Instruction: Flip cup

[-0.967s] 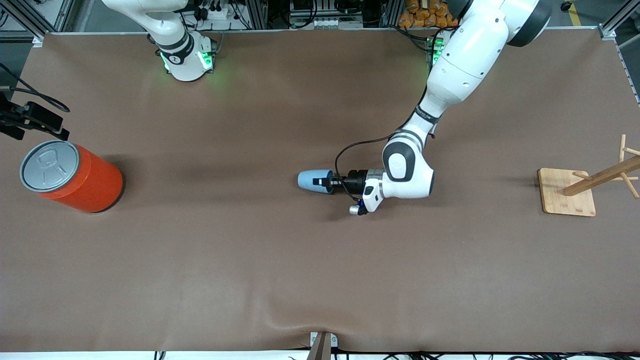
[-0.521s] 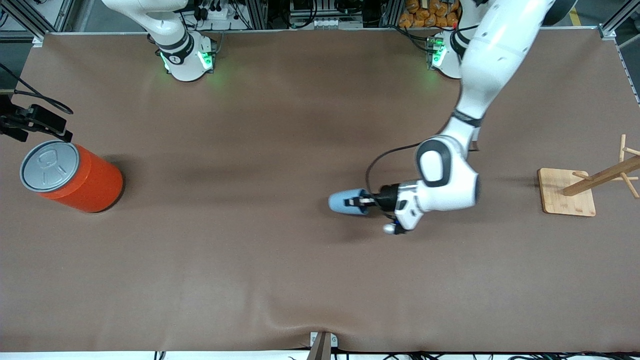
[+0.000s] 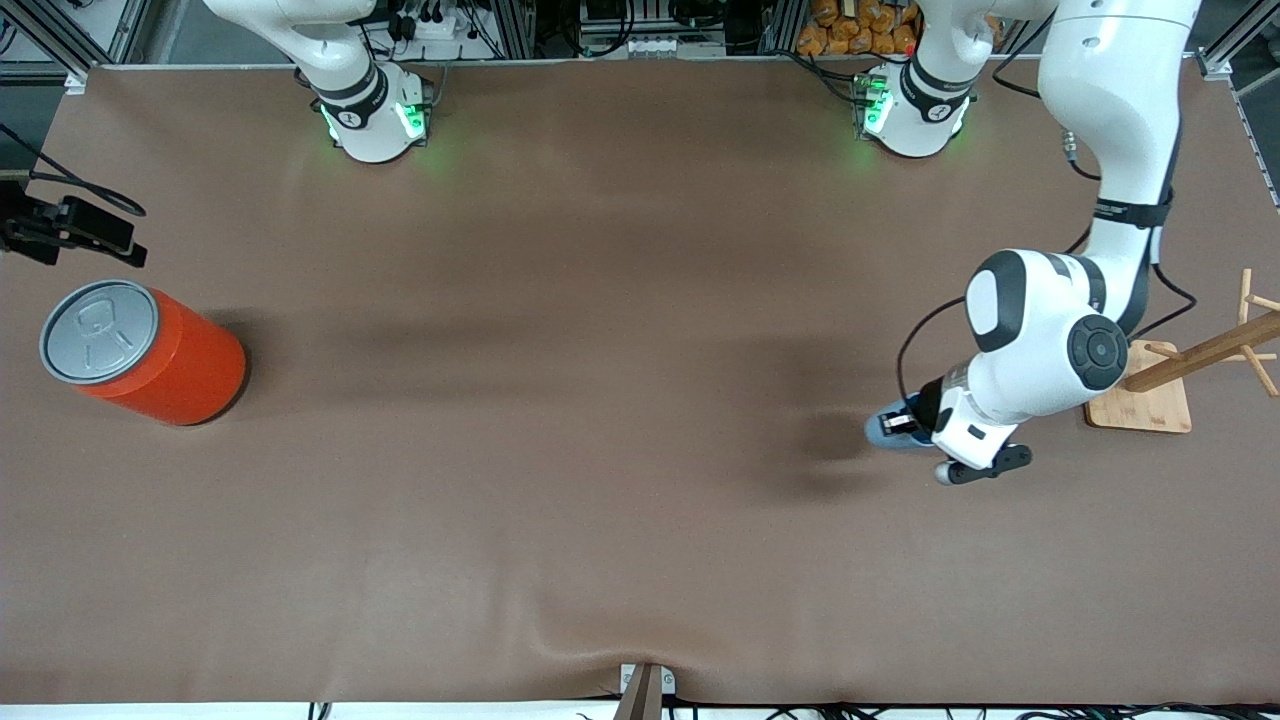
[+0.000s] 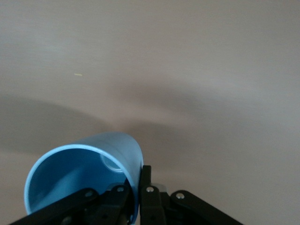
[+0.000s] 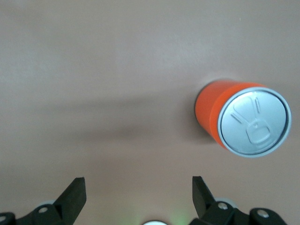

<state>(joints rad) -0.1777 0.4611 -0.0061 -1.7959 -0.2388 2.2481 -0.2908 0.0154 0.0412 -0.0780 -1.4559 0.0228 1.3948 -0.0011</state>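
Observation:
The small light-blue cup [image 3: 880, 430] is held nearly upright, mouth up, above the brown table, beside the wooden stand's base. My left gripper [image 3: 903, 422] is shut on the cup's wall, one finger inside the mouth and one outside. In the left wrist view the cup [image 4: 79, 171] shows its darker blue inside, and the left gripper [image 4: 139, 190] pinches its rim. My right gripper [image 5: 137, 183] is open and empty, high over the table near the orange can. In the front view it [image 3: 90, 232] waits at the right arm's end of the table.
A large orange can with a grey lid [image 3: 150, 350] stands at the right arm's end, and also shows in the right wrist view [image 5: 239, 119]. A wooden peg stand on a square base [image 3: 1140, 390] stands at the left arm's end, close to the left arm's wrist.
My left arm has carried the cup from the middle of the table toward the left arm's end, up to the wooden stand. The right gripper has shifted only slightly.

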